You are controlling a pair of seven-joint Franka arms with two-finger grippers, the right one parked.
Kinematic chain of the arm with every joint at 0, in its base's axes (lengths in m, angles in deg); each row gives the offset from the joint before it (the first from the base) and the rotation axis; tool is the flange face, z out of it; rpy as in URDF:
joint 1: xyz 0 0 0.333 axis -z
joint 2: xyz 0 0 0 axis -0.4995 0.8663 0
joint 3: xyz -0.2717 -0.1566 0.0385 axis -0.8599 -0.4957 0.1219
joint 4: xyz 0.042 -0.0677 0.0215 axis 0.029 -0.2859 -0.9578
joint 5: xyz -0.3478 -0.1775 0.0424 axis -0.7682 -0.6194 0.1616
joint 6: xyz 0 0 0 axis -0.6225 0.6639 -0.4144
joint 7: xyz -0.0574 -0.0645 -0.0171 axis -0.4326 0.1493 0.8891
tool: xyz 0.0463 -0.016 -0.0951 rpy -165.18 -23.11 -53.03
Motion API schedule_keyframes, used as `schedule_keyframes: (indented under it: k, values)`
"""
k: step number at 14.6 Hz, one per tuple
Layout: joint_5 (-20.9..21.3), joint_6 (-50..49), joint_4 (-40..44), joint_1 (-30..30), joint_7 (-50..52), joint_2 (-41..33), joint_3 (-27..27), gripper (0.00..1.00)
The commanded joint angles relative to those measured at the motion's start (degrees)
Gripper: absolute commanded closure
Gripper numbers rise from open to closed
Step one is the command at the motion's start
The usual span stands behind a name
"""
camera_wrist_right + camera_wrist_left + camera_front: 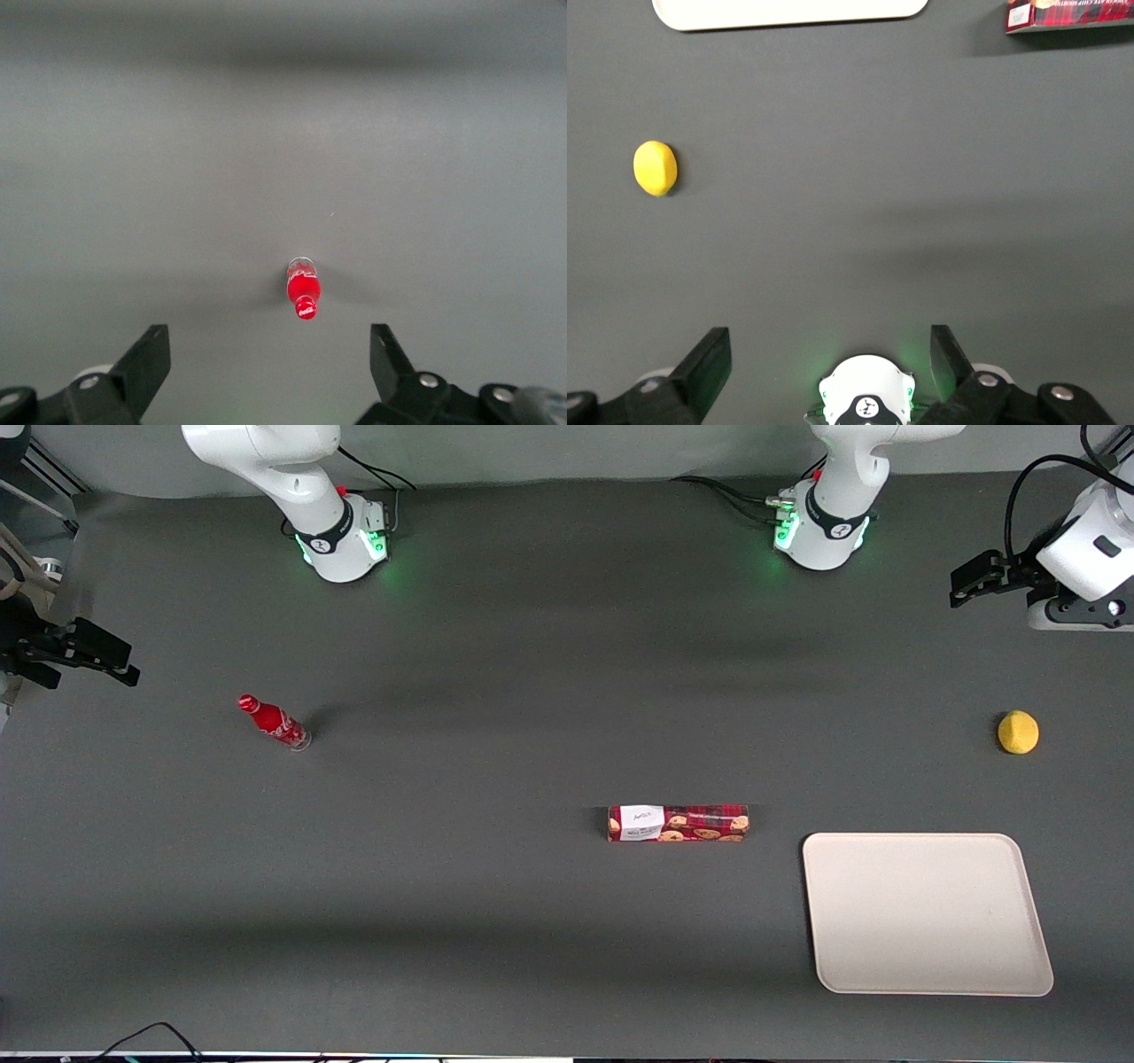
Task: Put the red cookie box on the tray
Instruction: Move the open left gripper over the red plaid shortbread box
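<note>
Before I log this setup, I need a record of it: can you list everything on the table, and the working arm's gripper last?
cookie box: one, dark red plaid, lying flat on the table, beside the tray, apart from it.
tray: one, cream white, nothing on it, toward the working arm's end of the table.
lemon: one, yellow, farther from the front camera than the tray.
bottle: one, red, upright, toward the parked arm's end.
table: one, dark grey.
gripper: one, black fingers open, raised near the working arm's end, holding nothing.
</note>
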Motion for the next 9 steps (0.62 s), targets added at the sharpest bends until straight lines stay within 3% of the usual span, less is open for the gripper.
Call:
schedule_keyframes:
  k: [1,5,9]
  values:
    - [-0.2,-0.8,3.5,0.6,-0.9,2.3,0.0,0.0]
    - [-1.0,-0.4,5.6,0.6,1.1,4.1,0.1,0.0]
    - [-3.2,-4.8,18.6,0.9,15.8,14.7,-2.0,0.0]
